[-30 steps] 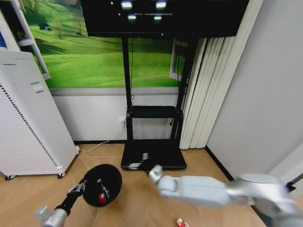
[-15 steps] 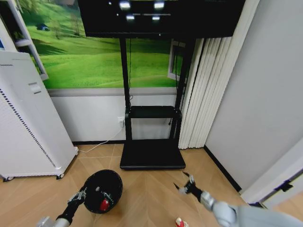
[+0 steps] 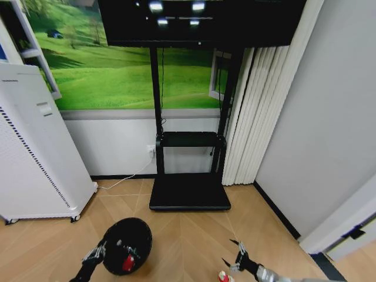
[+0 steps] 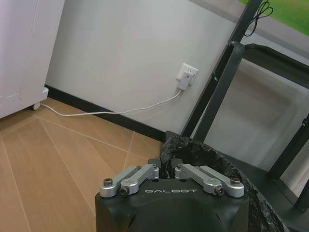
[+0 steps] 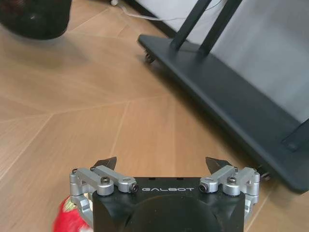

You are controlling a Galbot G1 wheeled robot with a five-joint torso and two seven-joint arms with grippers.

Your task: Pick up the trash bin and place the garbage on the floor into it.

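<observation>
Right claw (image 3: 234,259) has dropped lower and nearer since the earlier frame, jaws spread wide over the wood floor (image 3: 188,235). Red-and-white wrapper (image 3: 223,276), crinkly, sits just beside it. Left claw (image 3: 94,254) is pinched onto the rim of the trash bin (image 3: 126,245): round, black, bag-lined, a red piece inside.

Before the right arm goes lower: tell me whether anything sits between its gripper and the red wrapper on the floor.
Nothing visible does. The right gripper hangs open just above the red wrapper, with bare wood floor around them. The left gripper holds the trash bin off to the side.
</observation>
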